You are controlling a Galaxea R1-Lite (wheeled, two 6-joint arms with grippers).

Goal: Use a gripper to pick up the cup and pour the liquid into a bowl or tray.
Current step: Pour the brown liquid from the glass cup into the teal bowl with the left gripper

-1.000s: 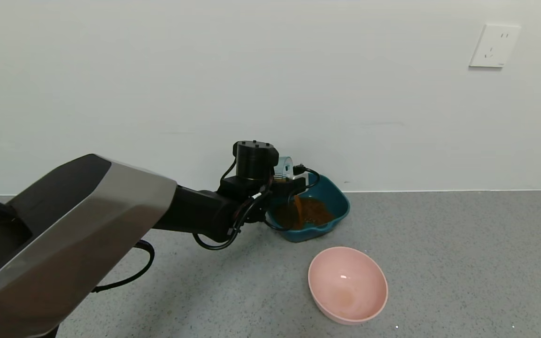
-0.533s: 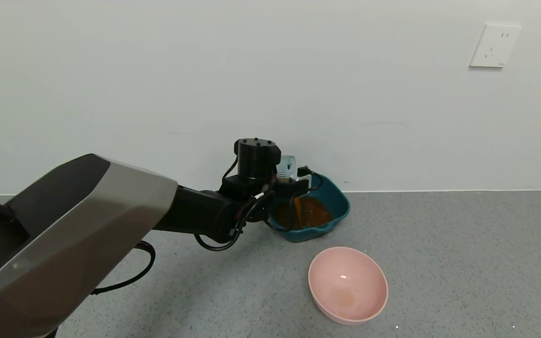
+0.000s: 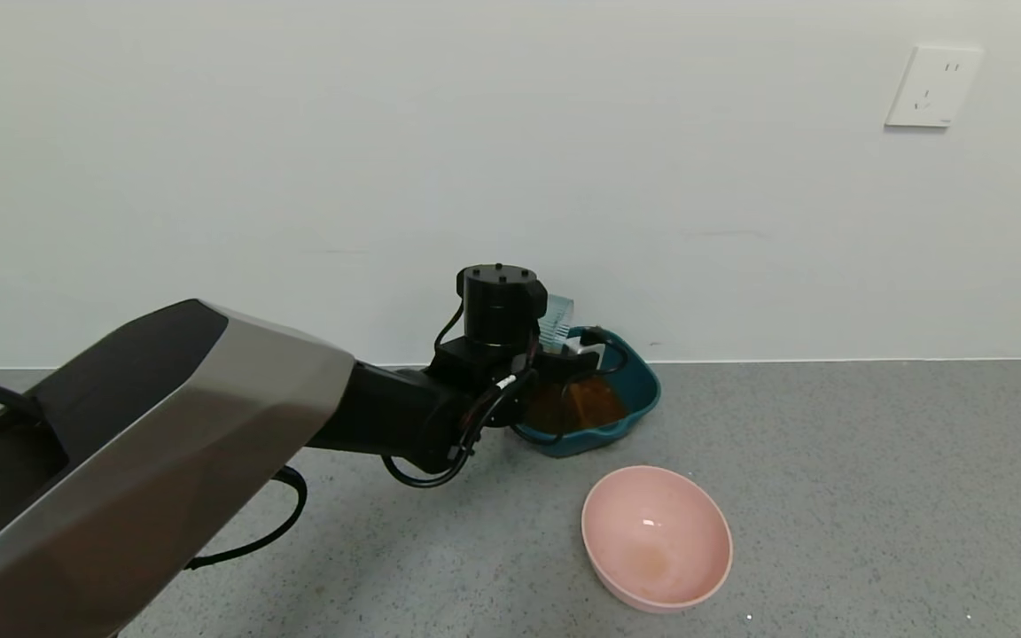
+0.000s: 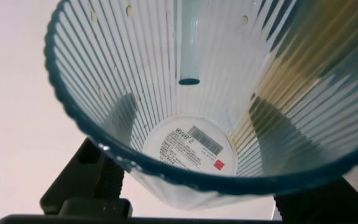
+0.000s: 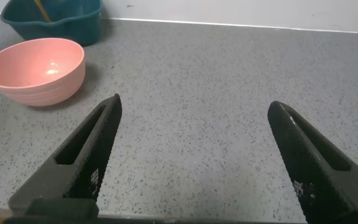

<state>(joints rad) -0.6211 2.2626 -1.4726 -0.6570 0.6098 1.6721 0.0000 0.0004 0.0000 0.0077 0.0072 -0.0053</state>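
My left gripper [image 3: 564, 347] is shut on the cup [image 3: 557, 320], a ribbed pale blue-green tumbler held tipped over the near-left rim of the dark teal tray [image 3: 639, 390] by the wall. Reddish-brown liquid [image 3: 581, 403] lies pooled in the tray. In the left wrist view I look into the cup [image 4: 191, 74]: its bottom with a printed label is bare and only a brownish film clings to one side. My right gripper [image 5: 194, 106] hangs open over the bare grey floor, away from the tray [image 5: 73, 18].
A round pink bowl [image 3: 657, 536] with a faint brown stain sits in front of the tray, also in the right wrist view as the pink bowl [image 5: 36, 68]. The white wall stands right behind the tray, with a socket [image 3: 931, 86] high on the right.
The stream of liquid falling from the cup into the tray still runs. My left arm has shifted a little to the right with the cup still in its grip.
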